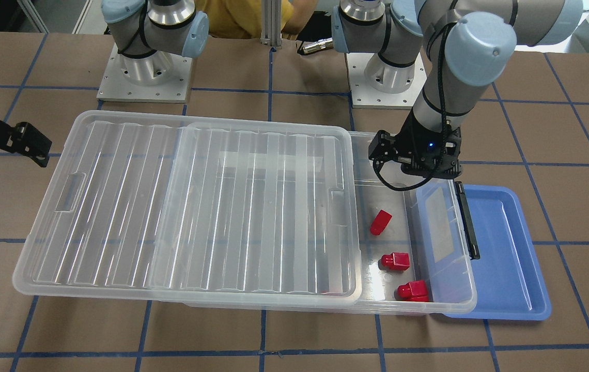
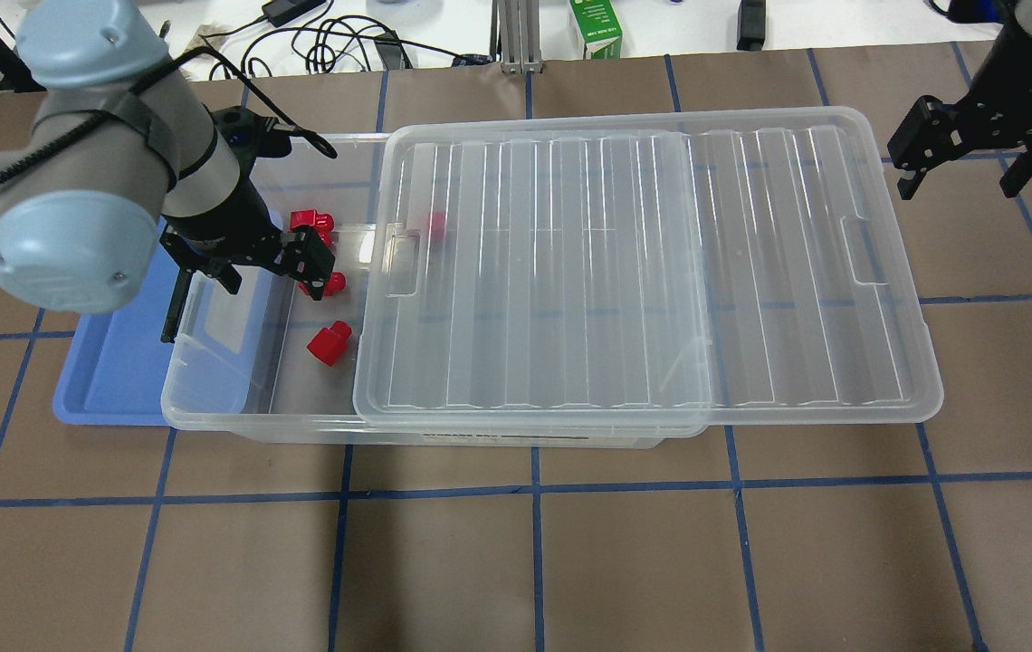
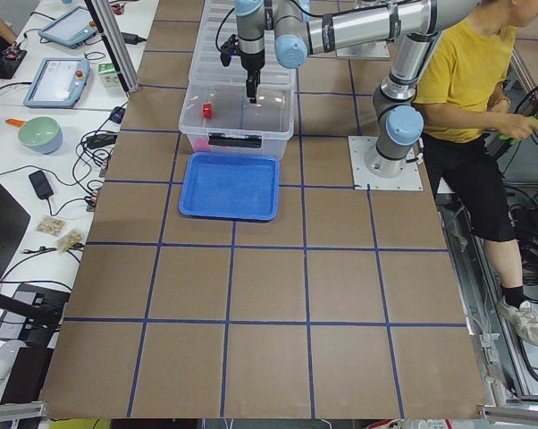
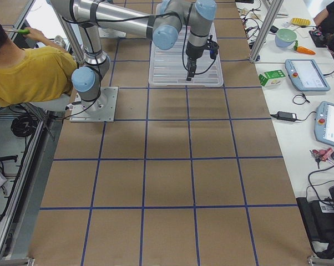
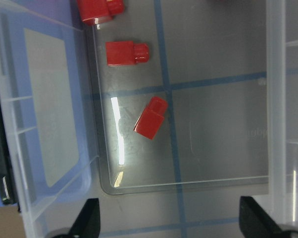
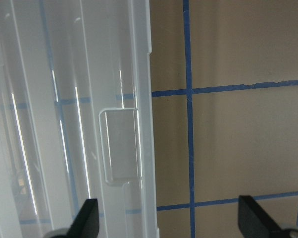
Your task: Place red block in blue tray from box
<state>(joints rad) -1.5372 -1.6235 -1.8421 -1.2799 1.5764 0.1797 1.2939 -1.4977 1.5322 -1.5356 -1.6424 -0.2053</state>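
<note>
Three red blocks lie in the uncovered end of the clear box (image 1: pixel 418 305): one (image 1: pixel 380 222), one (image 1: pixel 395 261) and one (image 1: pixel 413 291). All three show in the left wrist view (image 5: pixel 150 118) (image 5: pixel 126 53) (image 5: pixel 97 11). My left gripper (image 2: pixel 270 272) is open and empty and hangs above that end, over the blocks, touching none. The blue tray (image 1: pixel 506 253) lies empty against the box's latch end. My right gripper (image 2: pixel 978 154) is open and empty over the table past the lid's far end.
The ribbed clear lid (image 1: pixel 196 206) is slid aside; it covers most of the box and overhangs toward my right arm. A black latch (image 1: pixel 467 219) sits on the box wall between the blocks and the tray. The right wrist view shows the lid's edge (image 6: pixel 141 124).
</note>
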